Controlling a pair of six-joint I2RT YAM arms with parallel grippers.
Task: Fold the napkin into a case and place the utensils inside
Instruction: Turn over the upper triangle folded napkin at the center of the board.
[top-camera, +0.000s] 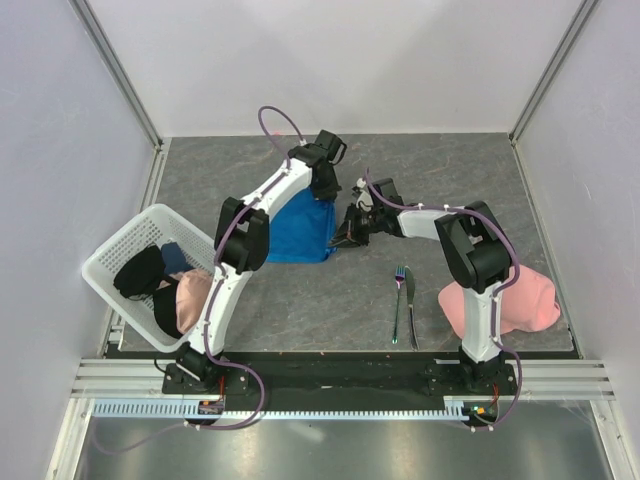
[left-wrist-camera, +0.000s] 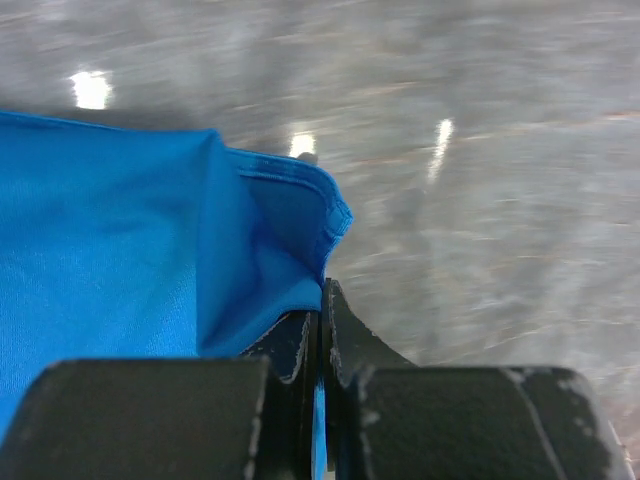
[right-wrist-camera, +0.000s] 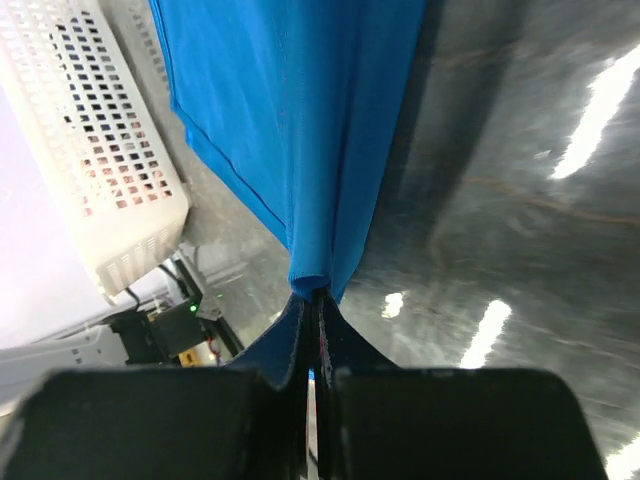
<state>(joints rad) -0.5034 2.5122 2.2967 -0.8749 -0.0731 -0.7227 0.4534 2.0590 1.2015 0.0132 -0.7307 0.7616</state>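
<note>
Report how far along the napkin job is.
Done: nothing finished; the bright blue fabric napkin is not yet folded narrow. In hand: the left hand and right hand each pinch an edge of it. Left: finish folding, then insert the shiny metal fork and knife, lying apart from it.

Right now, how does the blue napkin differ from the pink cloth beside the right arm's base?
Colour: the napkin is bright blue, the pink cloth pale pink. State: the napkin is pinched by the left end effector and the right end effector; the pink cloth is gripped by neither. Pose: the napkin is spread between them, the pink cloth sits bunched up. Both are plain fabric.
</note>
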